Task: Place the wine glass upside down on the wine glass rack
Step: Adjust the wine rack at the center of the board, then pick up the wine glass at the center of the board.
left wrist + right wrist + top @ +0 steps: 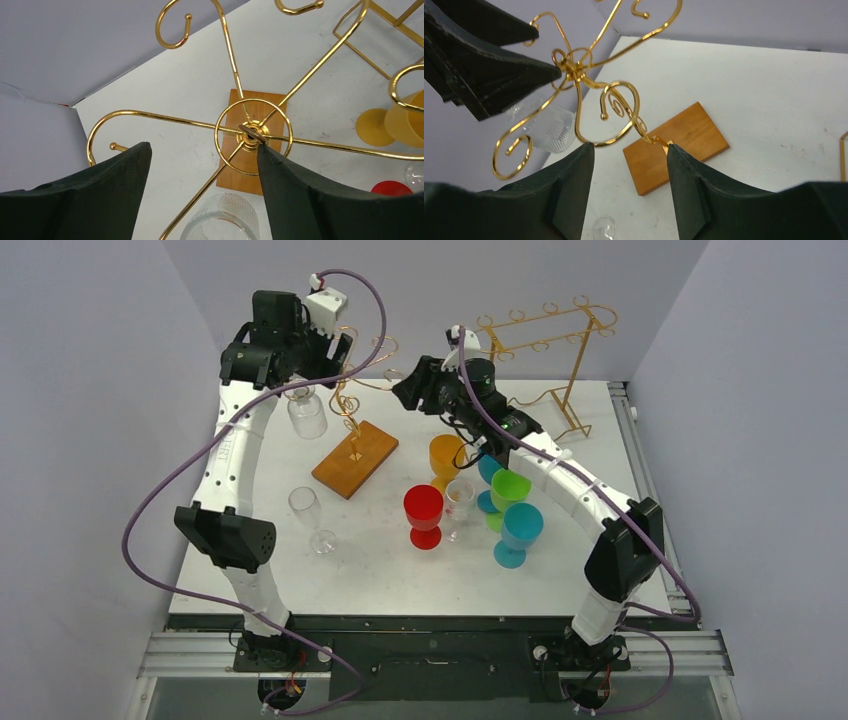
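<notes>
The wine glass hangs bowl-down on the rack, so I reckon it's the let-go step: my left claw is open, empty (right claw open too). Next, lift off without snagging wire

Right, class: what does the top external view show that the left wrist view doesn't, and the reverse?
Only the top external view shows both arms whole, the green glass and a clear glass standing beside the left arm. Only the left wrist view shows the ring at the wine glass rack's hub from above, past the open left end effector. Both show the rack's wooden base, the patterned wine glass below a rack arm and the orange glass.
</notes>
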`<state>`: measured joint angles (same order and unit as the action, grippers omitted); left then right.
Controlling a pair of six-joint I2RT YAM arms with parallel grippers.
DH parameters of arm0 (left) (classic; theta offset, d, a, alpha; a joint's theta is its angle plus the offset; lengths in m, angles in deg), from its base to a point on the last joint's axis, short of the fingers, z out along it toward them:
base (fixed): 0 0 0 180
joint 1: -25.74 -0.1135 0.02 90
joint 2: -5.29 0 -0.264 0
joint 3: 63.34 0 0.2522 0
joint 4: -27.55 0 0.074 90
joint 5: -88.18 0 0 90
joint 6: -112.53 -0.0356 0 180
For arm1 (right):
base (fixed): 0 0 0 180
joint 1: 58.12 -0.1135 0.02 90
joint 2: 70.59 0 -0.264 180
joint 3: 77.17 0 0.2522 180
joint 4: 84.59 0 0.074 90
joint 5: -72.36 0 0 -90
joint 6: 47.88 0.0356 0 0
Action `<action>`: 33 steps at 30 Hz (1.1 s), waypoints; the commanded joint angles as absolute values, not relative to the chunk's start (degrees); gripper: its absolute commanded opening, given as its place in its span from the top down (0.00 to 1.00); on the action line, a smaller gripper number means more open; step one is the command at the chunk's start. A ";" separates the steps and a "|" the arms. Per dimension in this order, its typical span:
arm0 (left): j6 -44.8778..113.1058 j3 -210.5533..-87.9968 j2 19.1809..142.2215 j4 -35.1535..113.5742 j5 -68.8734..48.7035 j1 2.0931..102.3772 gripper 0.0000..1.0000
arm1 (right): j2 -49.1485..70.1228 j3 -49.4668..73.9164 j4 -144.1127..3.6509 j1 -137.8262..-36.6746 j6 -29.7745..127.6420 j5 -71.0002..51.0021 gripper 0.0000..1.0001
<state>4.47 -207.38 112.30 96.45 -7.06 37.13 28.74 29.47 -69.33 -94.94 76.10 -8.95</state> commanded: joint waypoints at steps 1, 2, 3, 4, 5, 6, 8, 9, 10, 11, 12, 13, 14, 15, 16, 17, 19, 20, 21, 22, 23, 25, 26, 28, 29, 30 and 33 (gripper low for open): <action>6.71 -210.16 108.46 92.29 -9.76 36.35 0.24 | 24.12 29.44 -58.94 -95.48 71.73 -7.42 0.47; 6.90 -210.77 108.43 92.74 -10.13 36.17 0.23 | 23.39 28.99 -58.21 -95.54 71.11 -7.97 0.46; 7.28 -211.27 108.45 93.07 -10.51 35.93 0.21 | 22.19 28.33 -57.55 -95.64 70.63 -8.60 0.45; 7.65 -211.77 108.40 93.38 -11.23 35.62 0.20 | 21.26 27.75 -56.84 -95.79 70.01 -9.07 0.44; 8.02 -212.11 108.31 93.50 -11.74 35.30 0.20 | 20.54 27.31 -55.88 -95.97 69.31 -9.64 0.44; 8.25 -212.20 108.16 93.58 -12.13 35.05 0.19 | 19.92 26.97 -54.97 -96.07 68.70 -10.14 0.43; 8.38 -212.25 107.96 93.67 -12.39 34.64 0.18 | 18.51 26.22 -53.39 -96.28 68.04 -11.29 0.43; 8.60 -212.38 107.78 93.84 -12.55 34.44 0.18 | 17.70 25.83 -52.69 -96.58 67.54 -12.29 0.43; 8.87 -212.43 107.63 93.91 -12.78 34.21 0.18 | 16.82 25.40 -51.83 -97.06 66.80 -13.35 0.42; 9.28 -212.57 107.30 94.02 -13.21 33.92 0.17 | 15.98 24.91 -50.44 -97.81 66.14 -14.52 0.42; 9.80 -212.64 106.92 94.09 -13.84 33.31 0.17 | 15.20 24.56 -49.17 -98.68 65.23 -15.60 0.42; 10.56 -212.89 106.41 94.25 -14.27 32.77 0.17 | 14.66 24.25 -47.72 -99.82 64.28 -16.74 0.42; 11.50 -213.27 106.06 94.68 -14.71 32.25 0.16 | 13.91 23.71 -46.31 -101.16 63.48 -17.36 0.42; 12.29 -213.98 105.66 95.40 -15.33 31.59 0.15 | 13.30 23.16 -44.70 -102.81 62.60 -19.78 0.42; 12.94 -214.51 105.13 96.23 -16.32 30.75 0.14 | 12.84 22.16 -43.08 -105.43 61.78 -21.74 0.42; 13.52 -214.79 104.54 96.99 -17.35 29.99 0.12 | 12.57 21.46 -41.71 -107.62 61.10 -23.71 0.42; 14.21 -214.51 102.83 98.22 -18.83 28.39 0.09 | 12.73 20.46 -38.73 -111.69 60.43 -26.74 0.42; 14.35 -214.03 101.92 98.90 -19.66 27.66 0.08 | 13.18 20.25 -37.22 -113.54 60.47 -27.89 0.42; 14.58 -213.51 100.92 99.48 -20.39 26.89 0.07 | 13.82 20.04 -36.04 -115.24 60.63 -29.38 0.42; 14.62 -212.84 99.99 100.21 -20.93 26.37 0.05 | 14.35 19.80 -35.34 -116.83 60.59 -30.94 0.43; 14.51 -212.04 98.95 100.85 -21.24 26.12 0.03 | 14.94 19.47 -34.85 -117.95 60.61 -32.11 0.44; 14.20 -209.91 96.55 101.88 -21.76 26.08 0.00 | 16.52 19.47 -34.07 -119.25 60.91 -32.81 0.45; 14.08 -208.83 95.59 102.28 -21.93 26.05 0.03 | 17.19 19.66 -33.90 -119.63 60.88 -33.05 0.47; 13.64 -206.38 93.66 102.79 -22.06 24.28 0.04 | 18.53 19.99 -33.60 -119.99 60.58 -34.08 0.48; 13.43 -205.08 92.64 102.79 -22.10 23.97 0.04 | 19.02 20.00 -33.68 -120.08 60.50 -34.23 0.49; 13.32 -203.65 91.66 102.69 -22.19 23.80 0.04 | 19.68 20.00 -33.82 -120.09 60.35 -34.23 0.50; 13.40 -199.29 88.63 101.81 -22.50 23.22 0.04 | 22.06 20.02 -34.10 -120.08 60.18 -33.85 0.55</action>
<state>13.30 -203.80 91.23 101.61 -20.89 24.37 20.12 19.77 -34.34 -120.06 60.97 -30.92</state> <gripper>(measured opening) 0.963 0.473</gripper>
